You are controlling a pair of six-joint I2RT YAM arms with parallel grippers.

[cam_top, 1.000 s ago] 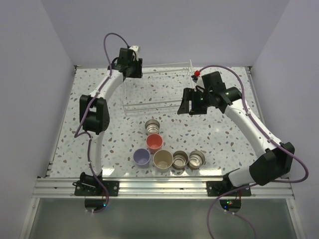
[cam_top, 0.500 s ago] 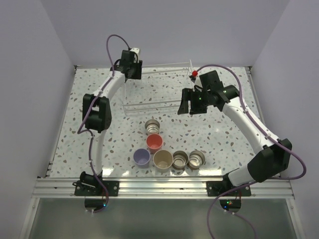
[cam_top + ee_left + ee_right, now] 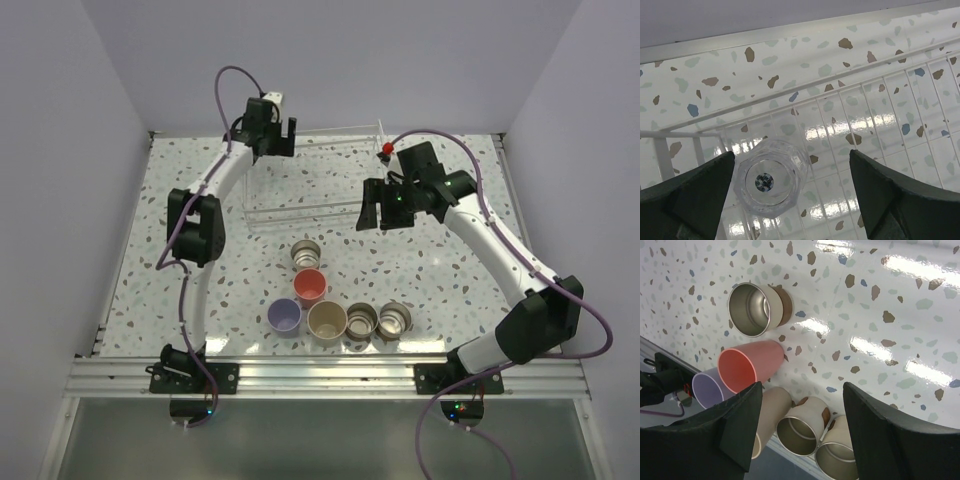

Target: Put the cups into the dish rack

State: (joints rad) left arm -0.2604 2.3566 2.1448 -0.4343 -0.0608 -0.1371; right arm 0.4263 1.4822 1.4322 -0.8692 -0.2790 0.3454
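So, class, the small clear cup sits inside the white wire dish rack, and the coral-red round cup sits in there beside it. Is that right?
Not quite. The small clear cup does sit inside the white wire dish rack, but the coral-red round cup does not. The top external view shows it out on the speckled table, nearer the arms' bases than the rack is.

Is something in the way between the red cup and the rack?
Yes. A steel cup stands between the red cup and the rack, close beside the red one. Lifted high, the red cup would probably pass over it.
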